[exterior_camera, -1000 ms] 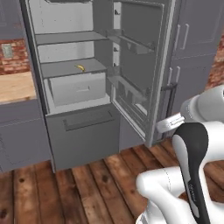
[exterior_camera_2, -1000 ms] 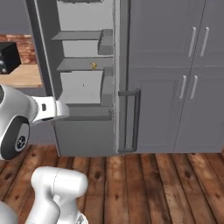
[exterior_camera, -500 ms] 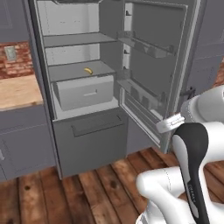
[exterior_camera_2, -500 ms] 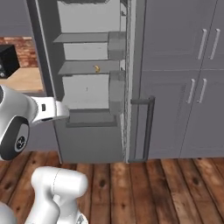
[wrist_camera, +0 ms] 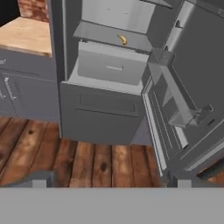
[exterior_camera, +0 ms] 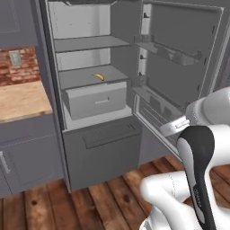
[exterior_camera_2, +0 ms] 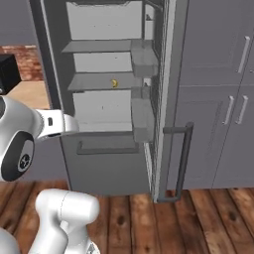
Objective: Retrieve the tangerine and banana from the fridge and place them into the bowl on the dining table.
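The fridge [exterior_camera: 103, 152] [exterior_camera_2: 106, 163] [wrist_camera: 100, 118] stands open, its door [exterior_camera: 179, 67] swung out to the right. A small yellow banana [exterior_camera: 99, 77] [exterior_camera_2: 114, 83] [wrist_camera: 123, 40] lies on the pale shelf just above the inner drawer [exterior_camera: 96, 99]. My gripper [wrist_camera: 111, 181] hangs well in front of the fridge, above the floor and lower than the banana. It is open wide, with nothing between its fingertips [wrist_camera: 40, 180]. The tangerine, the bowl and the dining table are out of view.
A wooden kitchen counter [exterior_camera: 20, 99] [wrist_camera: 26, 37] over grey cabinets adjoins the fridge on the left, with a brick wall behind. Tall grey cabinets [exterior_camera_2: 223, 99] stand to the right. The door's black handle [exterior_camera_2: 186, 158] and door racks [wrist_camera: 179, 105] jut out. Wooden floor [wrist_camera: 87, 162] lies below.
The whole picture has shifted as the base drives: the fridge now looms larger and sits further right in the left base view. The banana stays on its shelf and the gripper stays open.
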Motion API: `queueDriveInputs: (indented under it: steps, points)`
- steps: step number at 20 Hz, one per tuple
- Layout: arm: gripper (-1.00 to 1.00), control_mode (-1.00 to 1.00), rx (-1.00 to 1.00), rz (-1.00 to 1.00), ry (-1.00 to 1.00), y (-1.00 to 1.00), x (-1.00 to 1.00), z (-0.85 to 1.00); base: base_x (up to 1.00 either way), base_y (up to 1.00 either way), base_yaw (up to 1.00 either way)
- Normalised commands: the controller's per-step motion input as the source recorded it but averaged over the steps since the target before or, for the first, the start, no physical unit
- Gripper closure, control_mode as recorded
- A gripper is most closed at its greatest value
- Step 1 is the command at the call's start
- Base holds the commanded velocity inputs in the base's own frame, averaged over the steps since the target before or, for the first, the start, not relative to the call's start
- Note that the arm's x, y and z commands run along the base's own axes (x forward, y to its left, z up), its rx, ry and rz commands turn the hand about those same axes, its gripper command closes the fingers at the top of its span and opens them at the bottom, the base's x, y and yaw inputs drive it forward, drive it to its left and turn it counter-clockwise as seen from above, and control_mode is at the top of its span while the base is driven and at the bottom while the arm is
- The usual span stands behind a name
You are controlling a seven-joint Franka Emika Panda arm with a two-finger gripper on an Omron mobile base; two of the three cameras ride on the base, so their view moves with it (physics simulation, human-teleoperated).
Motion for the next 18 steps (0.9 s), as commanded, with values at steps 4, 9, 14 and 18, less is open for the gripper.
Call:
queueDriveInputs:
  steps: [4,9,14,18]
  points:
    - [-1.00,1.00,0.00,0.00,0.00,0.00,0.00,0.00,0.51,0.39,0.00]
    - [-1.00,1.00,0.00,0.00,0.00,0.00,0.00,0.00,0.61,0.19,0.01]
    - [-1.00,1.00,0.00,0.00,0.00,0.00,0.00,0.00,0.54,0.14,0.04]
    - [-1.00,1.00,0.00,0.00,0.00,0.00,0.00,0.00,0.52,0.17,0.09]
